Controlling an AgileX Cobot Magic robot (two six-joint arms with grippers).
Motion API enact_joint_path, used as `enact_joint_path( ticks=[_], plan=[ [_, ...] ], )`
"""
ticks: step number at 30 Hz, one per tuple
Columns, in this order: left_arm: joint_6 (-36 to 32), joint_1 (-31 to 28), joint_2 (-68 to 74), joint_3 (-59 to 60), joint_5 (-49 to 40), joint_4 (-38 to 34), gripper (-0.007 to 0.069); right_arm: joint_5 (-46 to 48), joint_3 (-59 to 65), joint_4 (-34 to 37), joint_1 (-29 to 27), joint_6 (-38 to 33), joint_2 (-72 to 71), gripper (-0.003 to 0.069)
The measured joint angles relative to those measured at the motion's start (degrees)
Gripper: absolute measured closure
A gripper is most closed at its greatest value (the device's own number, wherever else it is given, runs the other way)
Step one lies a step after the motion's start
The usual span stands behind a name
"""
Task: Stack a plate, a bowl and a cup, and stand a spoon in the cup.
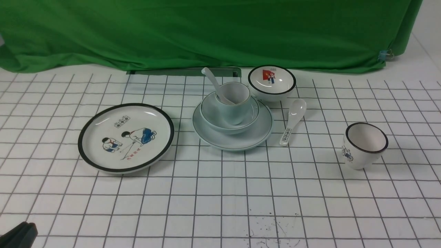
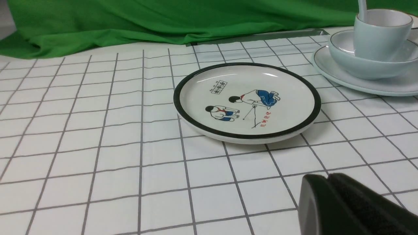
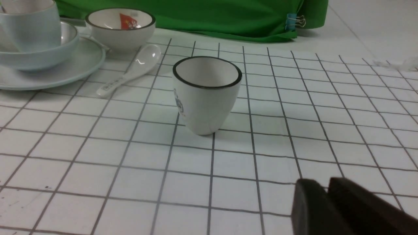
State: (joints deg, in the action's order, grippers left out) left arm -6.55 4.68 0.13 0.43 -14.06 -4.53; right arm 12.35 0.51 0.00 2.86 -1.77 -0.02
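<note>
The pale blue-green plate [image 1: 241, 137] sits mid-table with the pale bowl [image 1: 212, 115] on it. The light-blue cup [image 1: 237, 103] stands in the bowl, and the plain spoon [image 1: 213, 82] leans in the cup, handle up to the left. The stack also shows in the left wrist view: plate [image 2: 329, 73], bowl [image 2: 359, 67], cup [image 2: 378, 36]. It shows in the right wrist view too: plate [image 3: 75, 67], bowl [image 3: 36, 58], cup [image 3: 32, 27]. My left gripper [image 2: 327, 177] is shut and empty, low near the front left. My right gripper [image 3: 326, 186] is part open and empty, near the white cup.
A white black-rimmed cartoon plate [image 1: 125, 137] lies left of the stack. A white bowl with a red picture [image 1: 272, 82] stands behind right. A printed white spoon [image 1: 293, 120] lies right of the stack. A white black-rimmed cup [image 1: 363, 144] stands at right. Green cloth [image 1: 206, 31] hangs behind.
</note>
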Motion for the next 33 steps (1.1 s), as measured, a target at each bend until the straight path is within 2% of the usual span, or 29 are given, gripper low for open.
enact_joint_path(
  ticks=[33],
  plan=[
    [0.0,0.0,0.0,0.0,0.25,0.05,0.0653,0.0,0.0,0.0,0.0,0.29,0.0,0.0489]
  ],
)
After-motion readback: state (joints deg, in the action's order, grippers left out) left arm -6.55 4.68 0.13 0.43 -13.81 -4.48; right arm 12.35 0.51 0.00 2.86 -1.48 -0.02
